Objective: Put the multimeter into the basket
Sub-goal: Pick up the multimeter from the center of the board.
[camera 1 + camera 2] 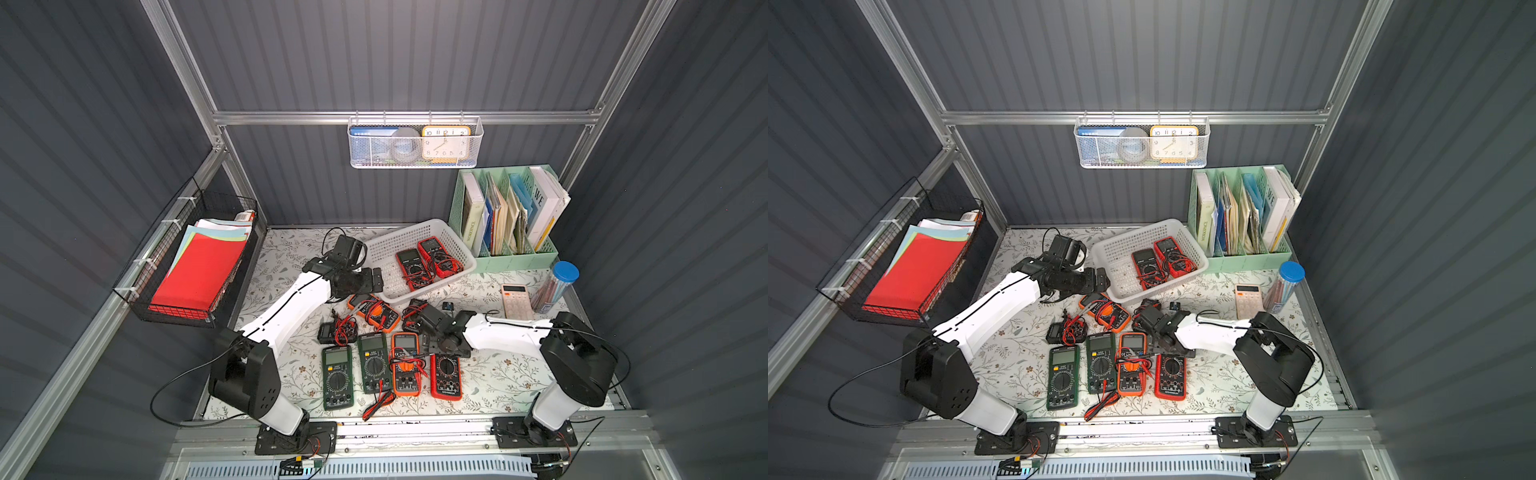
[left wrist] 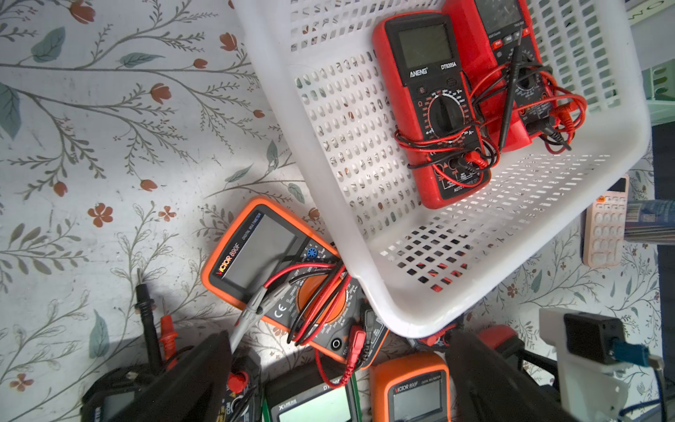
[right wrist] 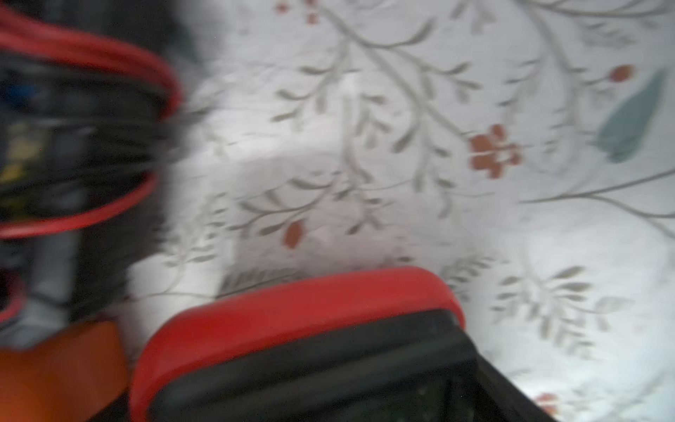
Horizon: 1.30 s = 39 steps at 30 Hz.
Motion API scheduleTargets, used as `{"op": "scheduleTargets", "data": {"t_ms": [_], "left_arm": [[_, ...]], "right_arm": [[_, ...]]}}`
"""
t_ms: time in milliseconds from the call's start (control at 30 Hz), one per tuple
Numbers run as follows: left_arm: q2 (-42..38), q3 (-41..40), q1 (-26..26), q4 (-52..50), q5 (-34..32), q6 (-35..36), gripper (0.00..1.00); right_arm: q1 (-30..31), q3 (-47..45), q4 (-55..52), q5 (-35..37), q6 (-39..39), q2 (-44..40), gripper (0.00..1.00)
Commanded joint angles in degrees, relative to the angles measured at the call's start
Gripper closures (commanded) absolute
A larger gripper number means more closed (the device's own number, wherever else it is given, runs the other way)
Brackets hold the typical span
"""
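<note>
Multimeter (image 1: 446,376) to grab now, I think: the red one at the right end of the near row on the table (image 1: 507,374). It lies flat, face up, just beside an orange multimeter (image 1: 405,365) on its left. The basket (image 1: 405,243) sits farther back. Two red multimeters (image 1: 411,270) lie in its right part, and its left part is bare.

The right gripper (image 1: 441,353) hangs low over the far end of the multimeter. To do this step well, it should come straight down with one finger on each long side and squeeze the hard case. It should keep clear of the wires (image 1: 409,362) on the orange multimeter, so they do not get caught. Then it must lift high enough to pass over the basket's near rim.

The right gripper stands wide open. From above, its own arm hides the fingers. The right wrist view is blurry and shows the red edge of the multimeter (image 3: 292,321) close up. I cannot tell if anything touches it.

The left gripper (image 2: 338,339) is spread wide and holds nothing. It hangs by the basket's near left corner, above another orange meter (image 2: 277,270).
</note>
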Motion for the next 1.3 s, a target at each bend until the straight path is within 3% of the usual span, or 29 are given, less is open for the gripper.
{"op": "scheduleTargets", "data": {"t_ms": [0,100,200,500,833,1067,1267], "left_arm": [[-0.51,0.52,0.42,0.5,0.59,-1.25,0.01],[-0.48,0.54,0.42,0.65,0.53,-1.49,0.01],[-0.68,0.54,0.45,1.04,0.34,-1.82,0.01],[-1.12,0.21,0.42,1.25,0.31,-2.12,0.01],[-1.07,0.61,0.43,1.39,0.67,-1.86,0.01],[-0.44,1.06,0.42,1.59,1.38,-1.95,0.01],[-0.53,1.07,0.42,1.63,1.29,-1.91,0.01]], "right_arm": [[-3.88,-0.03,-3.8,4.18,-3.43,-2.82,0.23],[-7.12,0.65,-4.5,6.01,-6.09,-3.92,0.22],[-9.13,2.18,-4.94,6.45,-8.21,-2.66,0.12],[-9.96,4.39,-3.08,1.01,-9.44,3.69,0.01],[-10.27,1.26,1.07,-6.36,-8.87,0.39,0.01],[-10.63,2.5,-1.43,-4.57,-8.3,-3.13,0.01],[-10.6,3.22,-1.77,-3.1,-9.78,-3.82,0.2]]}}
